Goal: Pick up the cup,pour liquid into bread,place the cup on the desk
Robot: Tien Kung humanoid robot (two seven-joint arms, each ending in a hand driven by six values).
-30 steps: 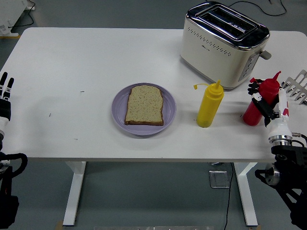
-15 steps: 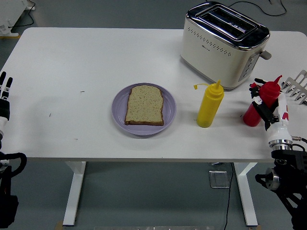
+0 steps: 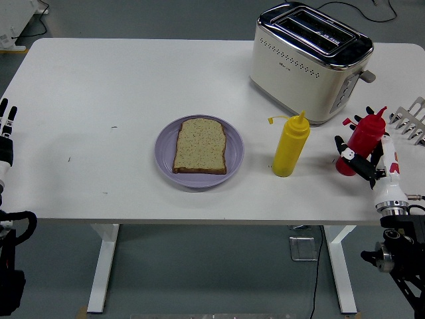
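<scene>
You had one white counter [image 3: 133, 86], one toaster [image 3: 311, 60] at far right, one purple plate [image 3: 166, 159] with one bread slice [image 3: 200, 146] on it mid-counter, one yellow squeeze bottle [image 3: 291, 146] just right of the plate, one red squeeze bottle [image 3: 358, 143] right of that near the counter's right edge; no cup was visible, so the red bottle looked like the task's thing. The right robot hand [image 3: 362, 159] was at the red bottle, fingers spread around its lower body, letting go of it. To do it well, open fully and draw the hand away, leaving the bottle standing on the counter. Left robot hand [image 3: 6, 129] rested at the left edge, fingers straight, holding nothing.
</scene>
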